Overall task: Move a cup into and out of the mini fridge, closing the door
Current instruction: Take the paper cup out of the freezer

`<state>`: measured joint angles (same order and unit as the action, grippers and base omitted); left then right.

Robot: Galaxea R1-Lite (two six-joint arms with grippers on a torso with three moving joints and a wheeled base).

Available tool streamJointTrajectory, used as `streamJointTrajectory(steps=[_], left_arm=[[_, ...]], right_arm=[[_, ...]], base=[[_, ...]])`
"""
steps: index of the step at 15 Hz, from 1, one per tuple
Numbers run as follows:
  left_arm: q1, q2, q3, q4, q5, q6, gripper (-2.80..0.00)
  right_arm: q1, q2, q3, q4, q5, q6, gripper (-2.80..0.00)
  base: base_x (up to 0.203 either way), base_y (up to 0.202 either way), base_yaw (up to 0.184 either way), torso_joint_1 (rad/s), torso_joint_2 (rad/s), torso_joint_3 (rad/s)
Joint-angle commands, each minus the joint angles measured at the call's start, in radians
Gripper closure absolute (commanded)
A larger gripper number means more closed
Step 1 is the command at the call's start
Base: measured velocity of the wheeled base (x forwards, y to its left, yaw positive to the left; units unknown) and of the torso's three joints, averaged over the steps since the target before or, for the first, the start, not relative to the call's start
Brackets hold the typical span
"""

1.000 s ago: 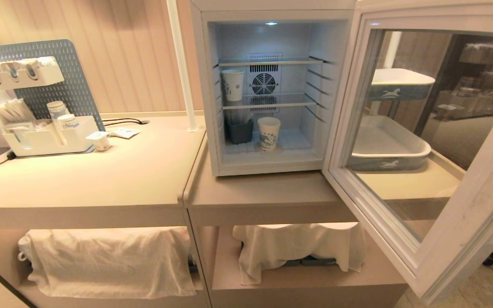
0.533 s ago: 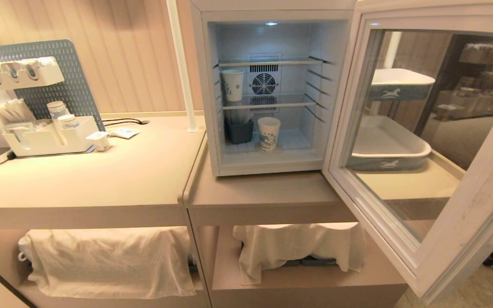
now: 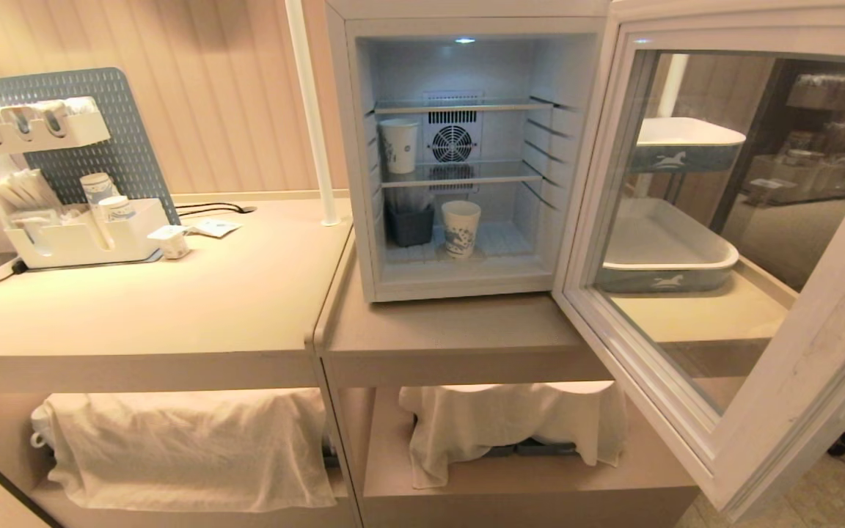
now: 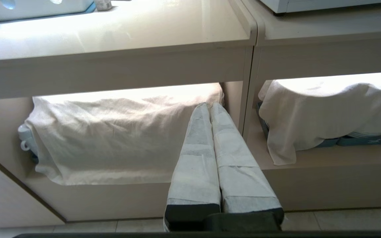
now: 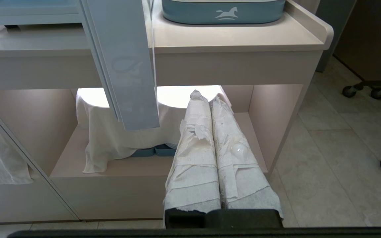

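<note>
1. Head view unchanged from a second ago: cup (image 3: 461,228), mini fridge (image 3: 466,154) and door (image 3: 730,242) all in the same places. No arm in that view.
2. Meaning: cup sits inside, door swung wide open to the right, neither tool near it. Likely between steps; take-out and door closing not yet done.
3. Left tool (image 4: 209,109) closed, empty, low in front of the worktop's (image 3: 173,308) under-shelf. Right tool (image 5: 205,97) closed, empty, low beside the door's edge.
4. Cup: tapered white paper, blue print, upright on the fridge floor, centre, just right of a dark bin (image 3: 409,224). Second printed cup (image 3: 399,145) on the middle shelf, left.
</note>
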<state>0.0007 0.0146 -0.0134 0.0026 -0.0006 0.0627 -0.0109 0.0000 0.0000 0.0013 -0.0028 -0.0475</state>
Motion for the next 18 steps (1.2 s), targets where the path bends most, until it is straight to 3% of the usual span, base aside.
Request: streamJointTrajectory(steps=[1,8,18], left_arm=[[-0.001,-0.014,0.015,0.008,-0.004,0.004,0.0],[-0.001,-0.013,0.013,0.005,0.005,-0.028,0.0],[-0.001,-0.013,0.013,0.007,0.003,-0.011,0.0]], right_arm=[[0.0,0.002,0.018,0.0,0.0,-0.002,0.0],[0.0,0.002,0.018,0.0,0.0,-0.002,0.0],[-0.001,0.002,0.018,0.0,0.0,0.0,0.0]], base=[[0.0,0.0,0.0,0.0,0.0,0.0],[0.0,0.0,0.0,0.0,0.0,0.0],[0.0,0.0,0.0,0.0,0.0,0.0]])
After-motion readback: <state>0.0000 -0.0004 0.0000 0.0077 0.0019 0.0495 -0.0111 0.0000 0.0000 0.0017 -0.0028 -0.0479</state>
